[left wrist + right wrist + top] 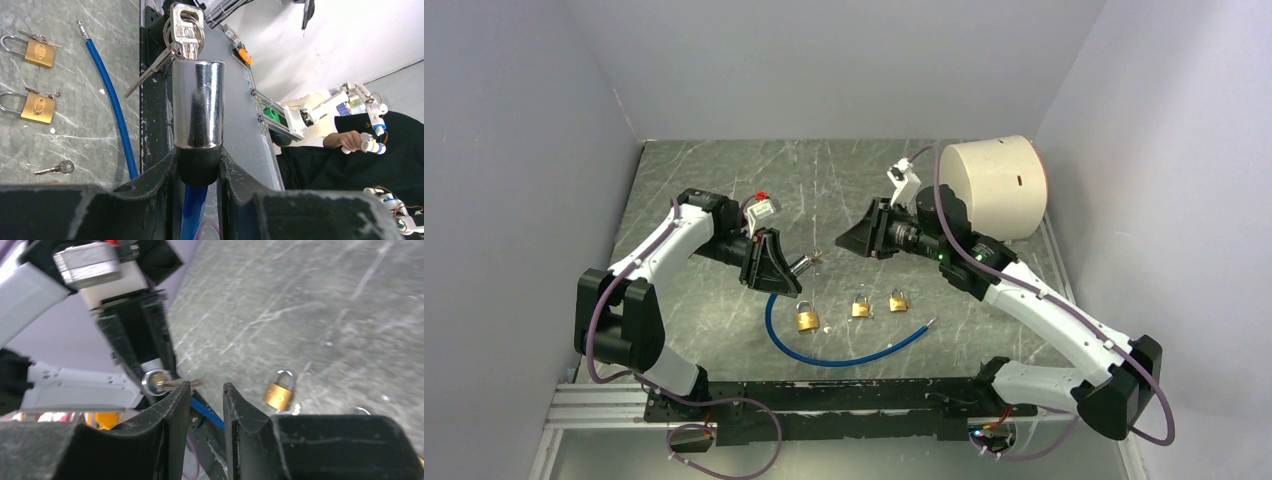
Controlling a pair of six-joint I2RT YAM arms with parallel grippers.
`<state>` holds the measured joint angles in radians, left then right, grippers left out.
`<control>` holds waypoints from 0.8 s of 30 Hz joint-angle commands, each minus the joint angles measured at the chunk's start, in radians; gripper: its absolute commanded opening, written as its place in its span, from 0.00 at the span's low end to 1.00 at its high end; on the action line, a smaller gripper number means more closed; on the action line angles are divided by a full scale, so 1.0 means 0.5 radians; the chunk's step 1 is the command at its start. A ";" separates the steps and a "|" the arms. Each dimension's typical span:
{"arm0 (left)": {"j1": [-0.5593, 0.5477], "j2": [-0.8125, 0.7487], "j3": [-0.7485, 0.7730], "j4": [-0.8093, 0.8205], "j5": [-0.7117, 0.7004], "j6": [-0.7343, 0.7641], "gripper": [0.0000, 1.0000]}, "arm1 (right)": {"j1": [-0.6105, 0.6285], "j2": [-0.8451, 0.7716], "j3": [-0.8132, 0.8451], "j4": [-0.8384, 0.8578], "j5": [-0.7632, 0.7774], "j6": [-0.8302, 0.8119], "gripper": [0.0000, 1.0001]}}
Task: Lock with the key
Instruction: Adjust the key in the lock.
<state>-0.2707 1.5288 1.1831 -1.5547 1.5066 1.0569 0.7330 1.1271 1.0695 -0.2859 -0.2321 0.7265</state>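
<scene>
My left gripper (774, 262) is shut on the black collar of a chrome lock cylinder (197, 105), the head of a blue cable lock (844, 355). The cylinder sticks out past the fingers, and a key on a bunch (186, 30) sits in its end. My right gripper (849, 240) faces it from the right, a short way off. In the right wrist view that gripper (206, 387) is open with nothing between its fingers. Its left fingertip overlaps the key (175, 384) in the cylinder's face (152, 381); I cannot tell if they touch.
Three brass padlocks (806, 318) (860, 307) (898, 300) lie in a row inside the cable's loop. A loose key (57, 168) lies on the table near them. A big white cylinder (994, 185) stands at the back right, behind my right arm.
</scene>
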 commanded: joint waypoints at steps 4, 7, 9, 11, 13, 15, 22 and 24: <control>0.001 -0.041 0.070 -0.247 0.328 0.068 0.02 | 0.105 0.055 0.046 0.459 -0.406 -0.110 0.28; 0.001 -0.039 0.070 -0.247 0.327 0.065 0.02 | 0.163 0.131 0.117 0.437 -0.441 -0.158 0.24; 0.002 -0.043 0.068 -0.246 0.326 0.064 0.02 | 0.190 0.181 0.164 0.400 -0.429 -0.173 0.22; 0.002 -0.049 0.070 -0.247 0.327 0.061 0.02 | 0.205 0.226 0.195 0.379 -0.447 -0.171 0.18; 0.001 -0.051 0.070 -0.246 0.325 0.060 0.02 | 0.207 0.243 0.204 0.373 -0.454 -0.161 0.15; 0.002 -0.051 0.070 -0.247 0.327 0.060 0.02 | 0.212 0.232 0.196 0.388 -0.450 -0.140 0.14; 0.002 -0.036 0.070 -0.245 0.322 0.064 0.02 | 0.226 0.210 0.203 0.401 -0.454 -0.092 0.14; 0.002 -0.036 0.070 -0.247 0.322 0.064 0.02 | 0.232 0.233 0.222 0.418 -0.482 -0.061 0.14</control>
<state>-0.2691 1.5288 1.1843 -1.5612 1.5028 1.0573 0.8257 1.2491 1.1267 -0.1276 -0.4133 0.6662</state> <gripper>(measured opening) 0.292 0.148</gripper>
